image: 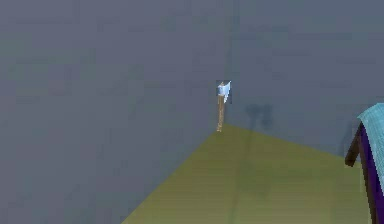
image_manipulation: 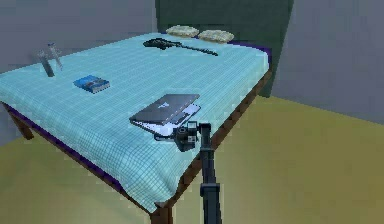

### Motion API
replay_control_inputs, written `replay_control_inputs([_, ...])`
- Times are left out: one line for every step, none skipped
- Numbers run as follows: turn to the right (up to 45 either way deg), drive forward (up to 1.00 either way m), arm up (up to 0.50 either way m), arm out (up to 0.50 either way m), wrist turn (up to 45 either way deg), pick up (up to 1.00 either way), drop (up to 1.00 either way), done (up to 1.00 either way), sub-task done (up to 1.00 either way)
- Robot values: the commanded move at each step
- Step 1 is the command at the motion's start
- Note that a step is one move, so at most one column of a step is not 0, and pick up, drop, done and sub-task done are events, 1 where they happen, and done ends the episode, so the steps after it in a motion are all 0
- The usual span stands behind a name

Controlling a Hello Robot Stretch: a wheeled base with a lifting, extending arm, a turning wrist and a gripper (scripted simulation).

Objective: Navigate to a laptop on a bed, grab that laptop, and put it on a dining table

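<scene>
A grey laptop (image_manipulation: 165, 109) lies partly opened on the light blue checked bed (image_manipulation: 130, 70), close to its near edge. The dark arm bar (image_manipulation: 208, 180) rises from the arm side view's bottom edge and ends at the bed's edge. My gripper (image_manipulation: 181, 136) sits just right of and below the laptop, at its near corner. The laptop rests on the bedcover right at the gripper, so I cannot tell whether the gripper holds anything. The bed's corner (image: 373, 145) also shows at the forward view's right edge.
On the bed lie a blue book (image_manipulation: 92, 85), a dark guitar-shaped thing (image_manipulation: 180, 45), two tan pillows (image_manipulation: 200, 33) and a clear bottle-like thing (image_manipulation: 50, 60). A small axe-like tool (image: 222, 105) leans in the grey wall corner. Olive floor (image: 250, 185) lies ahead.
</scene>
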Motion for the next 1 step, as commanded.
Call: replay_control_inputs([0.0,0.0,0.1,0.0,0.0,0.0,0.0,0.0,0.0])
